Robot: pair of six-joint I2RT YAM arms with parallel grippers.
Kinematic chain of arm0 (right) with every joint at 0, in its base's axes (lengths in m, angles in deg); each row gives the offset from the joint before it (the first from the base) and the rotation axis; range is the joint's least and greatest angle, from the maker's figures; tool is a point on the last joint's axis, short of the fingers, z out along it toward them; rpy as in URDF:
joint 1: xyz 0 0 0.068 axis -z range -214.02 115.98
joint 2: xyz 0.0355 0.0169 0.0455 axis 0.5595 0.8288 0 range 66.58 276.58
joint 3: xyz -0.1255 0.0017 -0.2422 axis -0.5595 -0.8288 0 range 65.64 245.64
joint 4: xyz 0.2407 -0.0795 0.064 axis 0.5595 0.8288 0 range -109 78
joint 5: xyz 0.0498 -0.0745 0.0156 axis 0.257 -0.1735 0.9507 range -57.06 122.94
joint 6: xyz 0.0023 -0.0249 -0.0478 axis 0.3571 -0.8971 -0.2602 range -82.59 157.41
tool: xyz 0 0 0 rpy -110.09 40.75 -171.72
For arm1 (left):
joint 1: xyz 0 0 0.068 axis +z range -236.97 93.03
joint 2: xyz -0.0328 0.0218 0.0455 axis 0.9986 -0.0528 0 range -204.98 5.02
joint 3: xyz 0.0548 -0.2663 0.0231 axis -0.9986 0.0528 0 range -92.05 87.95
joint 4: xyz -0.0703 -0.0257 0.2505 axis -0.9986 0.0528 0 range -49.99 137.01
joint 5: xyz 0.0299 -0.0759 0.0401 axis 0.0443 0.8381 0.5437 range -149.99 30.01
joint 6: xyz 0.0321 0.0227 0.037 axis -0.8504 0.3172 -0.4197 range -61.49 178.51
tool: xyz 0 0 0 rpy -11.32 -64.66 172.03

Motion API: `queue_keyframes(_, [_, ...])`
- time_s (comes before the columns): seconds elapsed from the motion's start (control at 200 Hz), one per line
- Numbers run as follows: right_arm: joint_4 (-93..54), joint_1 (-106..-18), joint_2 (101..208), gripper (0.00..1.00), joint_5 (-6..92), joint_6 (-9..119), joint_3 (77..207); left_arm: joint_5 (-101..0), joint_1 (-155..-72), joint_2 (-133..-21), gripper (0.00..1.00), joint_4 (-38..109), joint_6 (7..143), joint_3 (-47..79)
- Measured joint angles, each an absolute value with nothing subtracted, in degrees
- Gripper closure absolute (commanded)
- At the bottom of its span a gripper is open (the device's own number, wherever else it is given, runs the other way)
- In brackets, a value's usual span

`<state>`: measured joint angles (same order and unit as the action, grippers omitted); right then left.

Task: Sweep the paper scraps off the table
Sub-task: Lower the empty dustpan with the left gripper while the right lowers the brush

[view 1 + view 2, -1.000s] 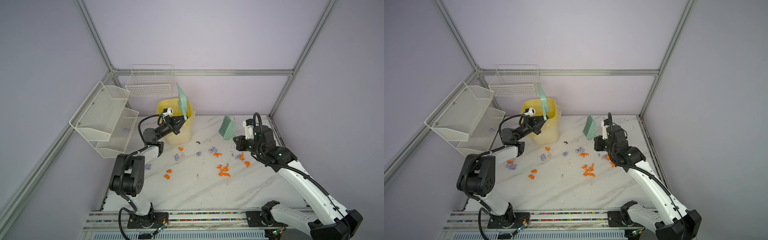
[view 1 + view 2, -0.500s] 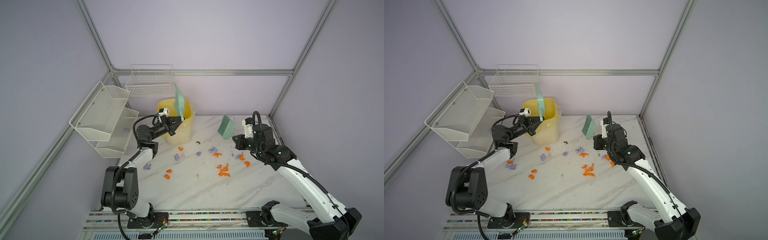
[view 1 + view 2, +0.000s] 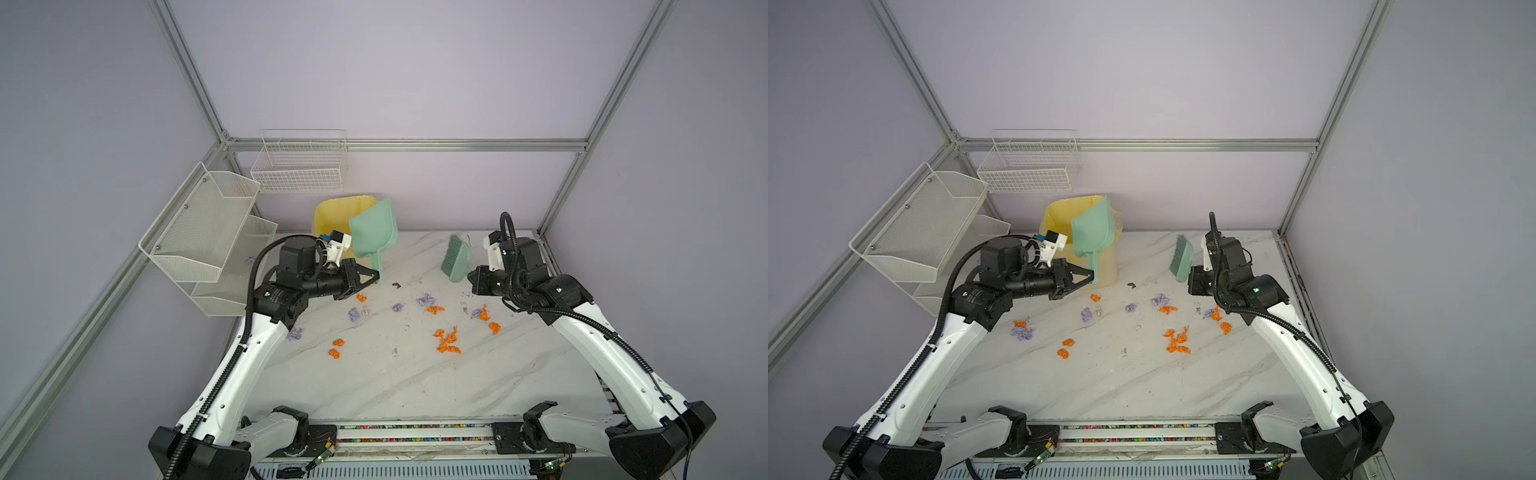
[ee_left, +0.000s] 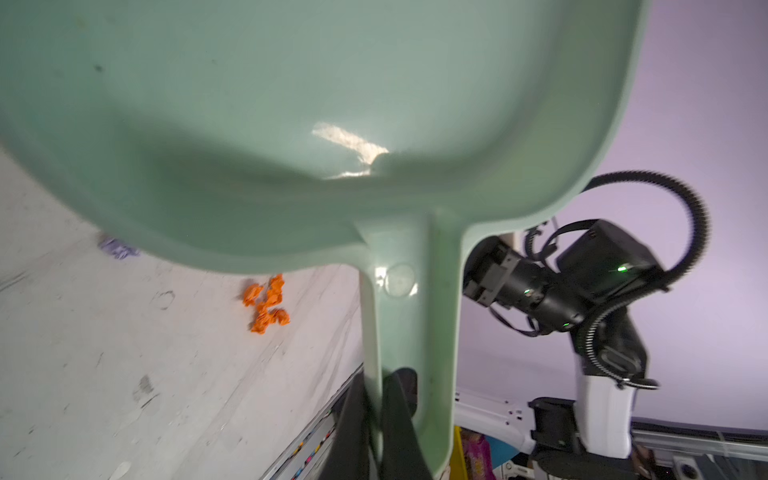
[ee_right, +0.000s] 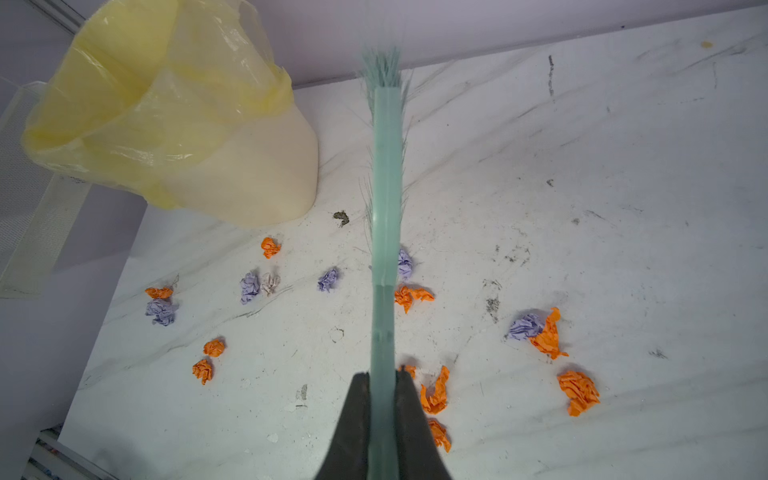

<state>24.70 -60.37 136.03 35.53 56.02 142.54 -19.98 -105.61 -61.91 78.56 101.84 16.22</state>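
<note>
Many scraps (image 3: 446, 345), orange and lilac, lying loose on the table (image 3: 395, 395), spreading from just before the bin (image 3: 332, 212) out to its right. Lying nearest the bin's foot, one orange wad; lying farther off to its right, a tight orange cluster and a lilac-and-orange pair. Clamping the dustpan (image 3: 374, 232) by the end of its handle with the left claw (image 3: 375, 276), jaws drawn narrow on the handle, and holding it upright, pan up, just before the bin and overlapping its rim in both top views. Pinching the brush (image 3: 455, 259) by its handle with the right claw (image 3: 471, 276), jaws likewise narrow, and holding it well to the bin's right, bristles pointing away from the claw; touching the table or not, impossible to tell. Hanging to the bin's left, shelves (image 3: 199, 232); hanging above and behind the bin, a basket (image 3: 299, 166).
</note>
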Motion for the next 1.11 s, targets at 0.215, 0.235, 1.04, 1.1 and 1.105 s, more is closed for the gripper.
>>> queue_keyframes(0.215, [32.4, -60.4, 136.1, 1.00, 31.8, 56.2, 146.6, -31.9, -114.3, -63.0, 1.00, 93.6, 91.9, 16.2])
queue_keyframes(0.235, [32.8, -60.4, 136.2, 1.00, 31.7, 56.2, 146.7, -33.1, -115.1, -63.0, 1.00, 94.8, 91.2, 16.2])
queue_keyframes(1.04, [43.0, -60.4, 141.6, 1.00, 29.2, 56.1, 143.1, -61.8, -133.6, -81.5, 1.00, 111.9, 77.9, 16.2])
queue_keyframes(1.1, [43.5, -60.4, 141.6, 1.00, 29.1, 56.0, 142.6, -62.2, -134.0, -83.2, 1.00, 111.9, 77.3, 16.2])
queue_keyframes(1.105, [43.6, -60.4, 141.6, 1.00, 29.1, 56.0, 142.6, -62.2, -134.1, -83.3, 1.00, 111.9, 77.2, 16.2])
